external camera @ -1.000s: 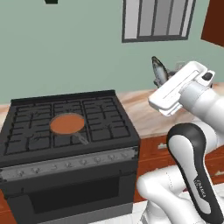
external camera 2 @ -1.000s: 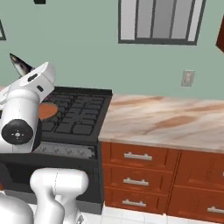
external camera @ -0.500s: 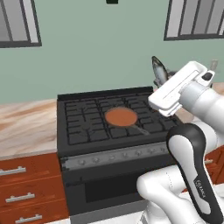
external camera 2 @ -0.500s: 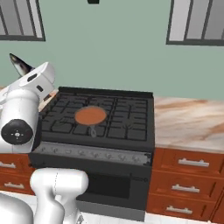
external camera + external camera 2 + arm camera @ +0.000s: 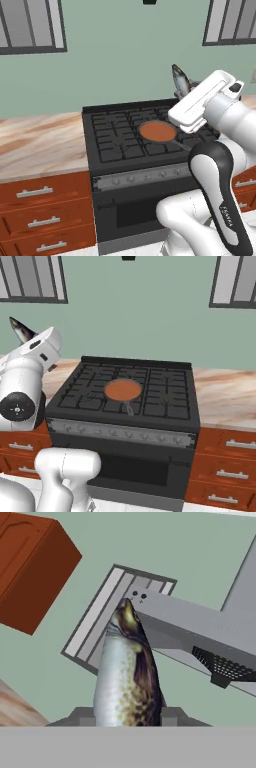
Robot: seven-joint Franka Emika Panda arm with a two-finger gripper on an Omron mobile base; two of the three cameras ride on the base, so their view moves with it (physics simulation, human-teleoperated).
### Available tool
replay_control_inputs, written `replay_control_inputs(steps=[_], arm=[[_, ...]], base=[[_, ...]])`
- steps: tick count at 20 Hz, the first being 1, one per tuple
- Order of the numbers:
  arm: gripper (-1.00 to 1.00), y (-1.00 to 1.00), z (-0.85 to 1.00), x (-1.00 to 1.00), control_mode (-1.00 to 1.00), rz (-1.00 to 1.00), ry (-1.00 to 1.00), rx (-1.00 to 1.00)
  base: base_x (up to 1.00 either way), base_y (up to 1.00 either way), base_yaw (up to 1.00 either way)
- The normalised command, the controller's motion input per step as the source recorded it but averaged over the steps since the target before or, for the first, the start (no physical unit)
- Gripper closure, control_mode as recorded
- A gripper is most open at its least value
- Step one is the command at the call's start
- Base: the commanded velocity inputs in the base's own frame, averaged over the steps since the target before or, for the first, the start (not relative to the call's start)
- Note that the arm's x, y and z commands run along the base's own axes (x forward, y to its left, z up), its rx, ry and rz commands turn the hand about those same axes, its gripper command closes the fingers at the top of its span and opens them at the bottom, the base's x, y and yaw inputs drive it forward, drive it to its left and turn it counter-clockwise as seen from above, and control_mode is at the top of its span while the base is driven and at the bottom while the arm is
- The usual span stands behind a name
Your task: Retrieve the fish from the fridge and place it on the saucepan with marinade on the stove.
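My gripper (image 5: 126, 717) is shut on the fish (image 5: 127, 672), a slender silver-grey fish that points up and away from the hand. The fish (image 5: 180, 80) is held high in the air, above the right rear part of the stove (image 5: 120, 142). From the other side the fish (image 5: 21, 330) sticks out of the gripper (image 5: 29, 337) left of the stove (image 5: 165, 391). The saucepan with marinade (image 5: 157, 131) sits on the grates, its flat orange-brown surface bare, below and left of the fish. Its thin handle points toward the front in the right base view, where the saucepan (image 5: 123, 390) stands mid-stove. The fridge is out of view.
Marble counter (image 5: 40, 142) over red-brown drawers lies left of the stove, and more counter (image 5: 227, 396) lies to its right. Barred windows (image 5: 30, 25) hang on the green wall. A grey range hood (image 5: 200, 629) and a brown cabinet (image 5: 30, 567) are overhead.
The base has driven sideways, so the stove and pan have slid across both base views to the right. The arm's pose and its hold on the fish are the same.
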Motion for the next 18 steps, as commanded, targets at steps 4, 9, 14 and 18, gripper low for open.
replay_control_inputs(steps=[4,9,14,18], arm=[[1.00,0.00,0.00,0.00,1.00,0.00,0.00,0.00],[1.00,0.00,0.00,0.00,1.00,0.00,0.00,0.00],[1.00,0.00,0.00,0.00,1.00,0.00,0.00,0.00],[1.00,0.00,0.00,0.00,1.00,0.00,0.00,0.00]], base=[[0.31,-0.20,0.00],[0.32,-0.34,0.00],[0.58,-0.18,0.00],[0.95,-0.09,-0.04]])
